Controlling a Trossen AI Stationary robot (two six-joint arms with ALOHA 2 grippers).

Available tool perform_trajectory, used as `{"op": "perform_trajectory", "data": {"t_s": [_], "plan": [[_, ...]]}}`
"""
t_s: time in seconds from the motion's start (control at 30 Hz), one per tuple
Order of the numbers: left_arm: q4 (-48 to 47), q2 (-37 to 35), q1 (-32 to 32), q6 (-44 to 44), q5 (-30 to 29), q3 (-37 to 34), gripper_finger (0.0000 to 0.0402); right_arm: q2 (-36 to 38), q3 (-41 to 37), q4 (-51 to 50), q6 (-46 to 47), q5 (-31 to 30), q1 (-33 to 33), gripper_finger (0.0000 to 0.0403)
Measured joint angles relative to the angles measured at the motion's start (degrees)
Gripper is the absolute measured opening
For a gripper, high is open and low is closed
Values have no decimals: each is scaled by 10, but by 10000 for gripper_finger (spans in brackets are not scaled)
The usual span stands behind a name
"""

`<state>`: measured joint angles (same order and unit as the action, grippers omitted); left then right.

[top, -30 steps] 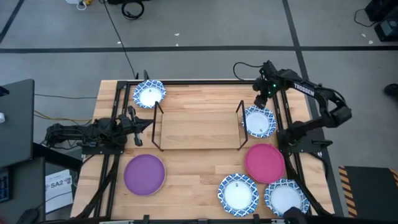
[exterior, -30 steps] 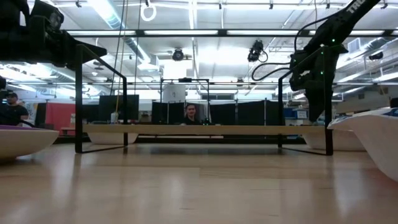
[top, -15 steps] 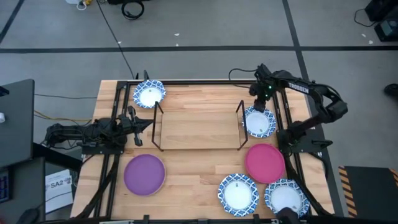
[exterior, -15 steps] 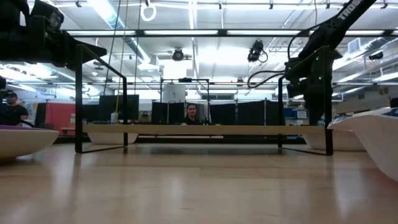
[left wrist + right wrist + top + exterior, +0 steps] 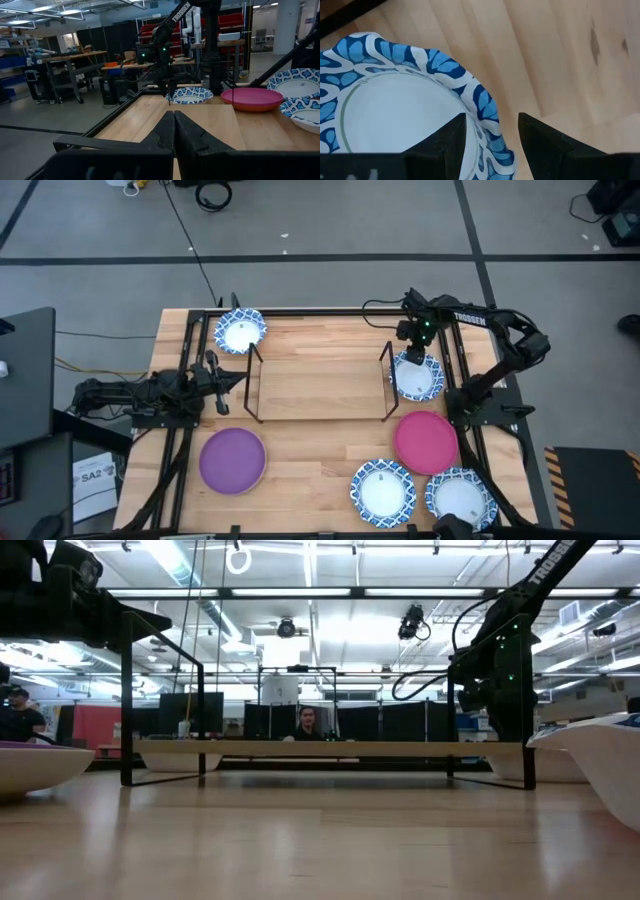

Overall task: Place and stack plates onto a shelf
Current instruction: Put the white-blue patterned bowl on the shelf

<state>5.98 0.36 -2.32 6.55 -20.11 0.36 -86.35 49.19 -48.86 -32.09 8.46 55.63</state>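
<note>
Fingers of my right end effector (image 5: 490, 142) now straddle, apart, the rim of the patterned plate (image 5: 416, 376) at the shelf's (image 5: 318, 383) three o'clock, having swung in; grasp comes next. Left end effector (image 5: 173, 131) closed.

Right arm reaching from the table's right side toward the far edge, elbow bent out to the right, forearm running leftward, wrist turned down. Right gripper (image 5: 413, 352) pointing straight down, green light glowing on the wrist; fingers (image 5: 454, 137) parted, a clear gap between the two dark tips, nothing clamped between them. Seen from table height, hanging vertical, tips low.

Left arm folded low along the table's left side, stretched out flat and level, forearm pointing rightward. Left gripper (image 5: 222, 376) held horizontal at the end of it, fingers (image 5: 165, 131) pressed together tip to tip, no gap, nothing held.
</note>
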Motion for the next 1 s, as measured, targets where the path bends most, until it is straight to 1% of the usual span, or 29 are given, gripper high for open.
{"op": "perform_trajectory", "data": {"t_s": [0.13, 0.47, 0.63, 0.77, 1.0], "plan": [[0, 0, 0, 0, 0, 0, 5, 0, 0, 0, -11, 0, -1, 152], [0, 0, 0, 0, 0, 0, 5, 0, 0, -2, -11, 0, -1, 63], [0, 0, 0, 0, 0, 0, 5, 1, 0, -3, -14, -1, -1, 29], [0, 0, 0, 0, 0, 0, 5, 1, 0, -4, -15, -23, -1, 15], [0, 0, 0, 0, 0, 0, 5, 1, 3, -18, -15, -36, 0, 12]]}}
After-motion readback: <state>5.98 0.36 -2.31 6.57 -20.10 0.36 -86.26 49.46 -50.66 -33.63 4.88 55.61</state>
